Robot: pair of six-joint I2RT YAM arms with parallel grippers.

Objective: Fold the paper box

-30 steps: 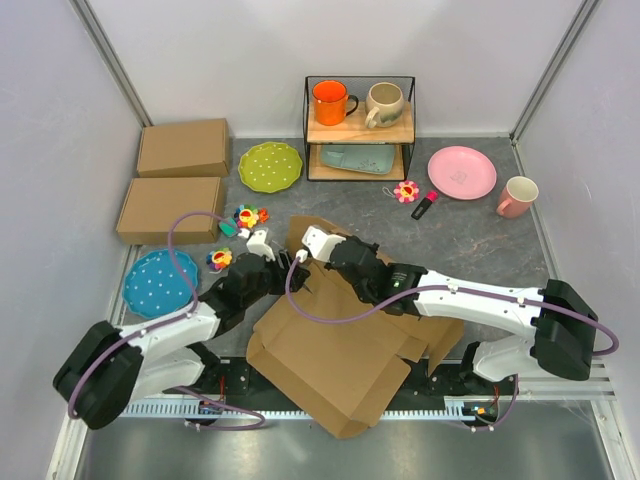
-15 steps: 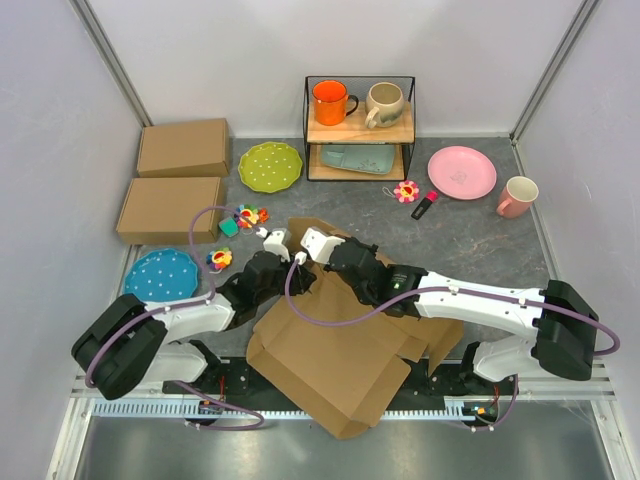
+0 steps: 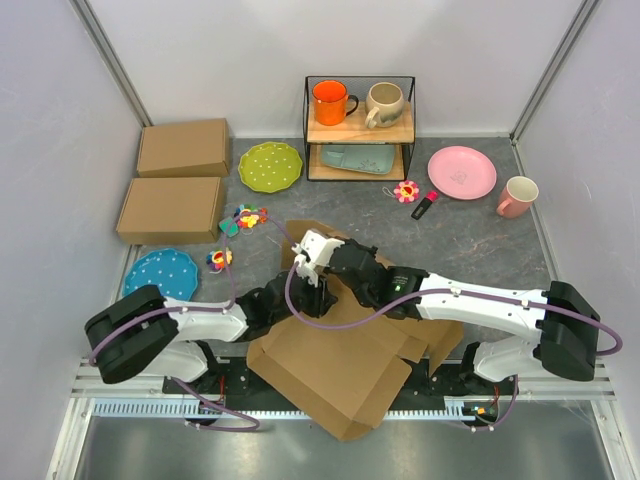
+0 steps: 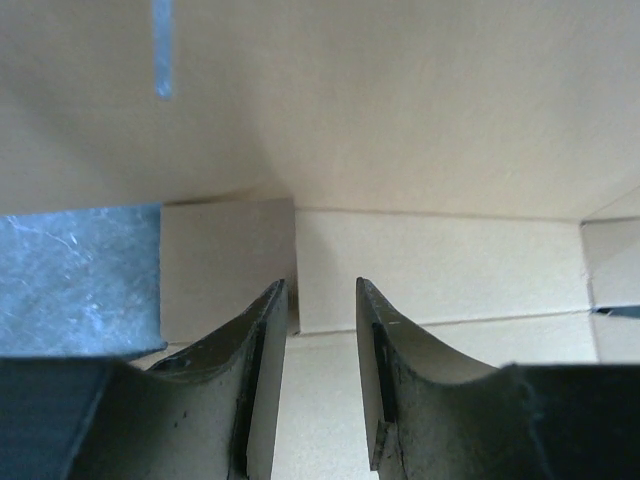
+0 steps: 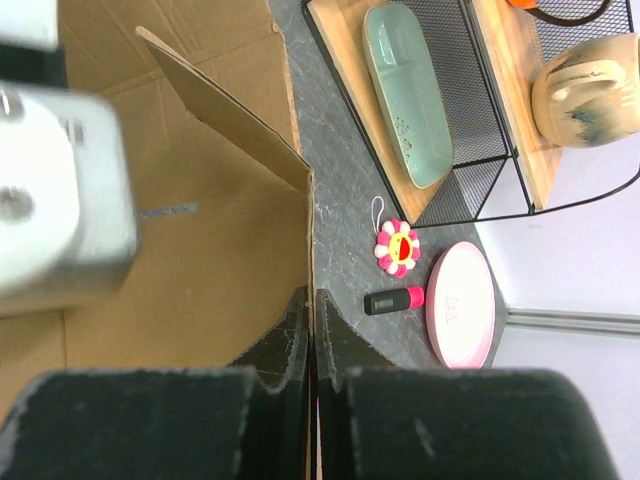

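The paper box (image 3: 335,365) lies as a part-opened sheet on the table's near middle, between the two arm bases, with its near corner hanging past the table's edge; its long axis runs roughly near to far, skewed a little to the right; one flap (image 5: 225,115) at its far left end stands up from the sheet, and the coming fold turns on that flap; the right gripper (image 5: 311,300) reaches across from the right and has the flap's thin upper edge pinched between fingers that are pressed together; the left gripper (image 4: 320,290) comes in low from the left, pointing right into the sheet's left side, so the cardboard lies straight ahead of it and just below the held flap; its fingers (image 4: 265,380) stand partly apart, a cut edge of a short side panel (image 4: 228,262) lines up with the gap, and I cannot tell whether the pads press on cardboard or hang free in front of it; by my reading the left arm is the nearer one to the side panel, while the right one steadies the wall; no brand, label or print shows on the cardboard; the pink plate (image 5: 460,305) carries a faint mark too small to read, and the black-and-red stick (image 5: 393,300) beside it shows no legible writing
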